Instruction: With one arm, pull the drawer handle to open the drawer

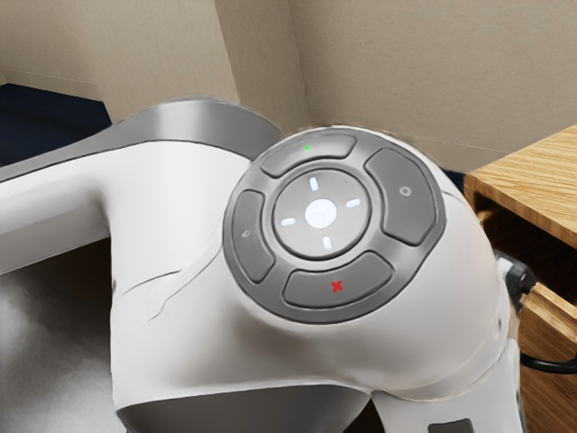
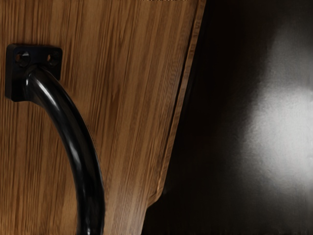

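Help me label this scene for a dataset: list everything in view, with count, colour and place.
light wooden cabinet: one, oak-brown, exterior view's right edge, behind the arm.
flat wood-grain drawer front: one, brown, close under the hand.
curved glossy metal handle: one, black, fixed on the drawer front by a square screw plate.
dark glossy floor: one, near-black, beside the drawer front.
plain wall panels: at least two, beige, behind the arm.
robot arm: one, white and grey, entering from the exterior view's left.
round button pad: one, grey, on the arm.

Looks like a plain home room: beige walls (image 1: 433,63) behind the arm (image 1: 180,298), wooden drawer cabinet (image 1: 532,180) right beside it.
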